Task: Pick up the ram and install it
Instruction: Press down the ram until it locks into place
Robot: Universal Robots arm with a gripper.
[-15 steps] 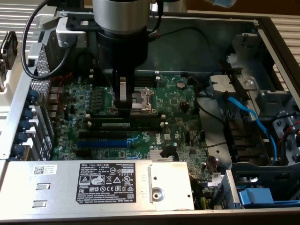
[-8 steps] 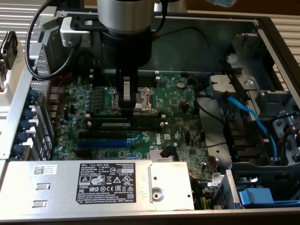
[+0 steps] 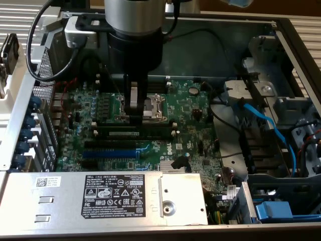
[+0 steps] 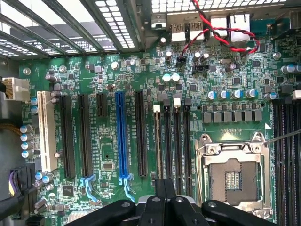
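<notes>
At your 7 o'clock in the exterior view lies the blue plastic expansion slot (image 3: 110, 152). Beside it at 12 o'clock, the long dark-green ram stick (image 3: 131, 133) with a pale label lies along the black memory slots. Your hand (image 3: 134, 119) (image 4: 165, 186), fingers pressed together, hangs just over its middle, the metal processor socket (image 3: 153, 107) at 1 o'clock.

The circuit board (image 4: 141, 94) was dark green, dotted with small silver parts. One long slot (image 4: 121, 136) was bright blue among black ones, and another (image 4: 45, 132) was cream. A red and black twisted wire (image 4: 221, 33) crossed the board. The gripper (image 4: 164, 207) was black.
</notes>
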